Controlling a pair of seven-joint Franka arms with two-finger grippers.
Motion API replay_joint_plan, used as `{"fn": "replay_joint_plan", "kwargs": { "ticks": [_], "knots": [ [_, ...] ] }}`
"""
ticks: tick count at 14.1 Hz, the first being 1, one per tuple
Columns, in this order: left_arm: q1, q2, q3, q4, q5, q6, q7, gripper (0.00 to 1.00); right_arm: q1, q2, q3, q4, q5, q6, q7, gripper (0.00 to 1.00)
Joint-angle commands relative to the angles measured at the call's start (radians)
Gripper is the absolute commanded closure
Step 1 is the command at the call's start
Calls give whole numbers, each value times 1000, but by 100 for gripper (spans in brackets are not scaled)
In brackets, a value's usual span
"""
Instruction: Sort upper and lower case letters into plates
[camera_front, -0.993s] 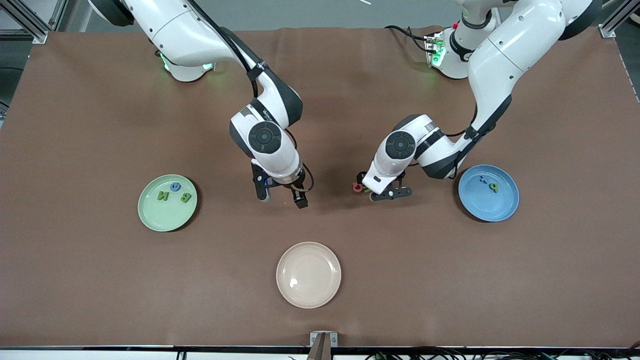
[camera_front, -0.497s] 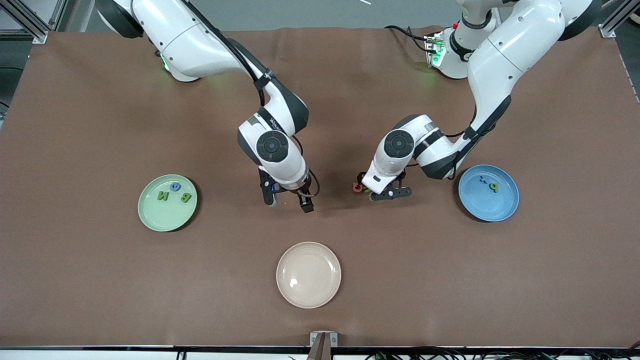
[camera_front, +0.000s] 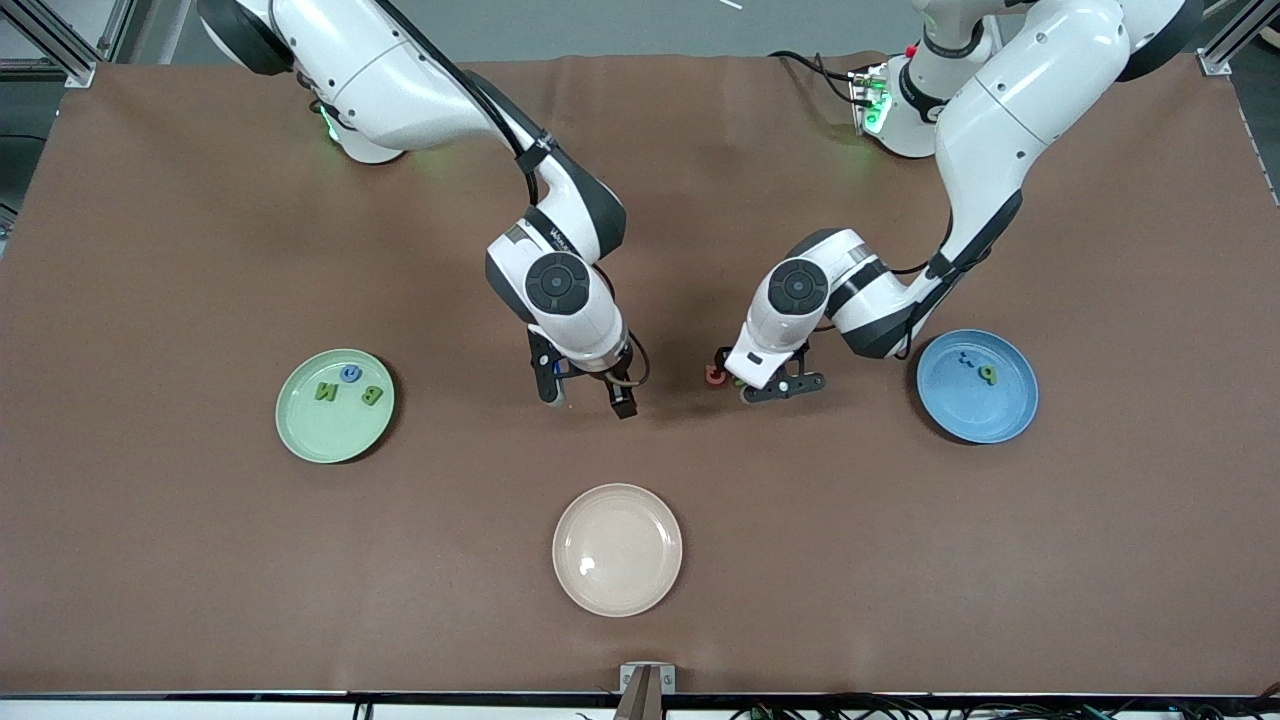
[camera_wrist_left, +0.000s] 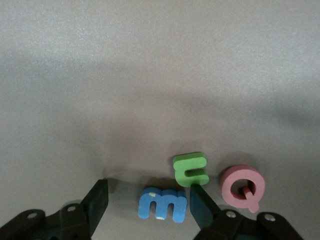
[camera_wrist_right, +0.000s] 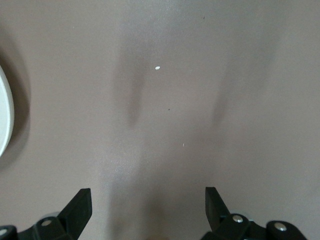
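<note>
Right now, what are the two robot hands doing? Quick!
Left gripper: open around the blue m, not gripping yet.
Right gripper: open, empty.

Even overhead light, front view crisp.
Soft shadows under both arms on the brown table cover (camera_front: 200, 560); small glare spot on the cream plate (camera_front: 617, 549). Green LED glow at the arm bases. Wrist views washed out and greyish, soft focus, fingers' edges blurred, faint streaky shadows.
</note>
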Motion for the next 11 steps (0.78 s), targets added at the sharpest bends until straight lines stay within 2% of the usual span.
{"fn": "replay_joint_plan", "kwargs": {
  "ticks": [1,2,3,7,11],
  "knots": [
    [-2,4,3,2,33,1,-40,21,8,7,-1,15,1,-5,21,0],
    [-2,1,0,5,23,1,-43,8,9,7,1,15,1,-5,21,0],
    [-1,-4,-2,10,19,0,-44,1,9,7,-1,15,1,-4,21,0],
    [9,-19,-26,12,16,-13,-44,0,29,9,1,24,0,4,53,0],
    [9,-16,-31,-7,16,-14,-86,0,58,58,1,56,3,136,134,0]
  ]
}}
